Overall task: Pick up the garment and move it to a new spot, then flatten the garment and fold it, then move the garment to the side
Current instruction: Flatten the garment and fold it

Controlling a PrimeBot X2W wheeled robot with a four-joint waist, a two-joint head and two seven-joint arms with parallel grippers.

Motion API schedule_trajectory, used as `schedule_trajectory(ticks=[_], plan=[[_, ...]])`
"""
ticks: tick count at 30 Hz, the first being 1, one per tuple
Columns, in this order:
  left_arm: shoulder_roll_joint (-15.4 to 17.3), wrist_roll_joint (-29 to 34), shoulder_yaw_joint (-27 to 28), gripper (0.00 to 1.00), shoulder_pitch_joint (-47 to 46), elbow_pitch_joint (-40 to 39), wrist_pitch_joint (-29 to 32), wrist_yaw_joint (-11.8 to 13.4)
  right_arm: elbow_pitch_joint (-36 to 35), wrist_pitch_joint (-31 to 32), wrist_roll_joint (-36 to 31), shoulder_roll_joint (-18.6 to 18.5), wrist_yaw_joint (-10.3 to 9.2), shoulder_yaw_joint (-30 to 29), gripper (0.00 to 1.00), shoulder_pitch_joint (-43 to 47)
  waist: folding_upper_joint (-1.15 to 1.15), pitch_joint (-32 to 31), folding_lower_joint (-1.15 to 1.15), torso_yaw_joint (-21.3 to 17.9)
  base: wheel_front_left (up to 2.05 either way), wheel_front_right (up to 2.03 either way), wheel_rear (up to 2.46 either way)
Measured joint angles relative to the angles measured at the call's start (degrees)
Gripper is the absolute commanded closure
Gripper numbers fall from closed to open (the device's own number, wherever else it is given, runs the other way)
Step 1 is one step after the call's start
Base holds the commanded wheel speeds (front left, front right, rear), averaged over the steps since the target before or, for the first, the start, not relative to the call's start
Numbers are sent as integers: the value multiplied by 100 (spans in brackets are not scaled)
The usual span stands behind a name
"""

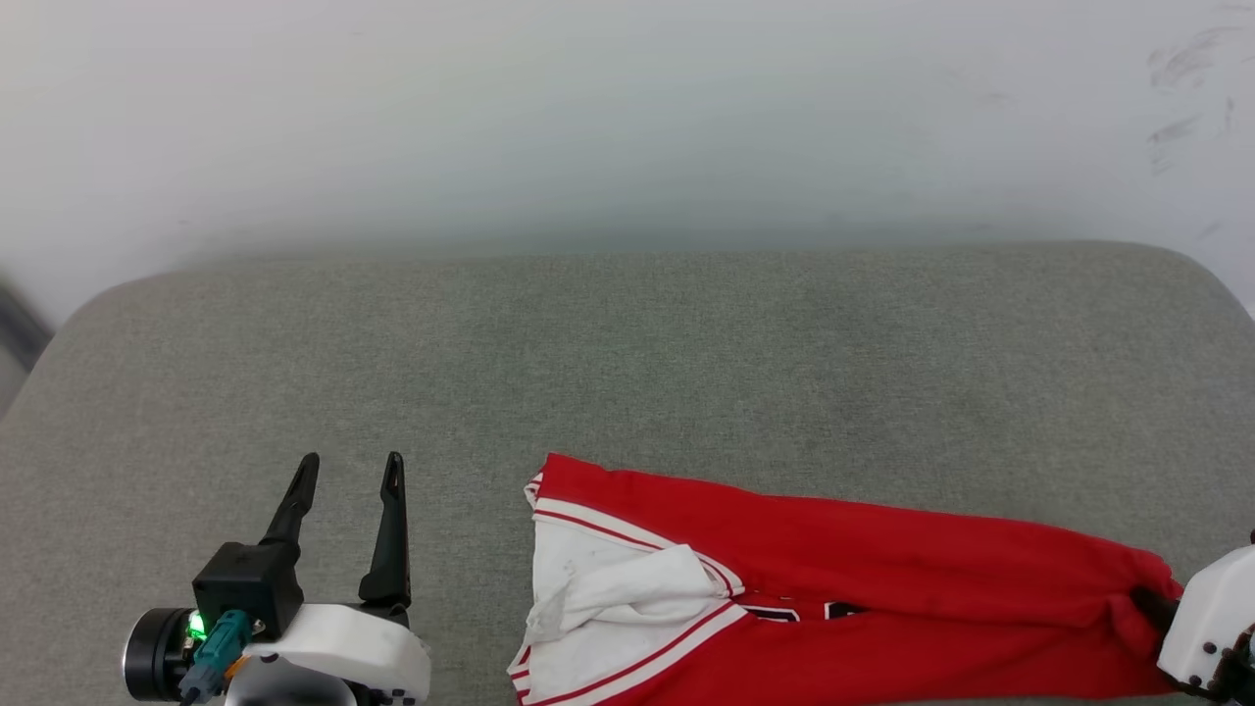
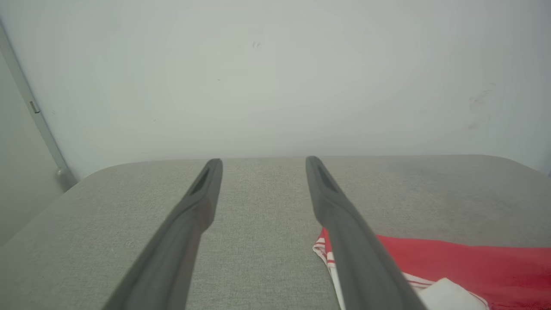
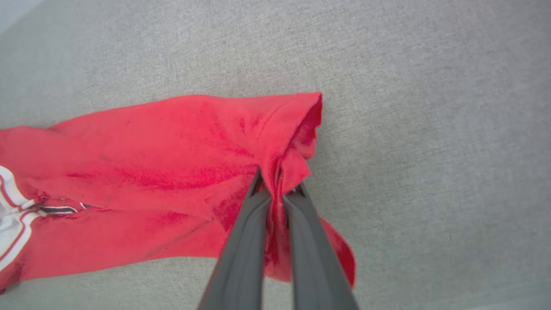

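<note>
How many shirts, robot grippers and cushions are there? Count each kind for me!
Red shirt: 1
Grippers: 2 (left gripper, jaws open; right gripper, jaws shut on the shirt)
Grey cushion: 1
Total: 4

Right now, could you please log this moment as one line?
right gripper: shut on shirt edge | left gripper: open, apart from shirt | shirt: bunched, lying on grey cushion

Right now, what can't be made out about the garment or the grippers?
- Head view: the garment runs off the bottom edge, lettering mostly cut off.
- Head view: the right gripper is cut by the right edge, fingertips sunk in cloth.
- Left wrist view: the left gripper blocks part of the garment's striped edge.
</note>
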Motion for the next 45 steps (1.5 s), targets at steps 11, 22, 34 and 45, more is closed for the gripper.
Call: schedule_trajectory(ticks=[11, 22, 34, 45], plan=[[-60, -46, -70, 0, -48, 0, -4, -53, -532, 1024, 2486, 1313, -1, -355, 100, -109, 0, 54, 0, 58, 0, 0, 0], [-155, -40, -252, 0, -352, 101, 5, -211, -205, 883, 4298, 1379, -2, 1738, 100, -504, 0, 190, 0, 461, 0, 0, 0], [-328, -52, -318, 0, -634, 302, -138, -354, 861, -453, 4184, 1386, -2, 3641, 0, -1489, 0, 603, 0, 897, 0, 0, 0], [-379, -88, -311, 0, -650, 512, -222, -364, 645, -921, 3586, 975, -1, 4871, 0, -2015, 0, 505, 0, 819, 0, 0, 0]])
